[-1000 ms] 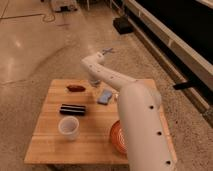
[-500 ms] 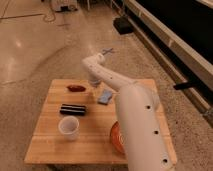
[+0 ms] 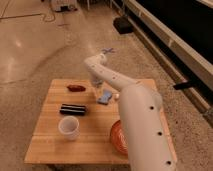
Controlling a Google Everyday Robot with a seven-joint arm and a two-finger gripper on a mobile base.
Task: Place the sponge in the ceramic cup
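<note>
Lab hall: polished concrete floor (image 3: 35, 50), cable (image 3: 25, 15); end effector (image 3: 96, 88) above wooden table (image 3: 50, 142).

The arm (image 3: 142, 125) hides most of the orange plate (image 3: 116, 138) at the near right corner; the gripper (image 3: 96, 87), by the far edge, is indistinct.

A speckled floor (image 3: 35, 45) is lit by glare at the left, and a wooden table (image 3: 50, 145) is set on it. A dark wall (image 3: 175, 20) with a pale ledge (image 3: 165, 36) is seen at the right, a black box (image 3: 122, 25) at its foot. The gripper (image 3: 96, 89) is held over the table's far half
</note>
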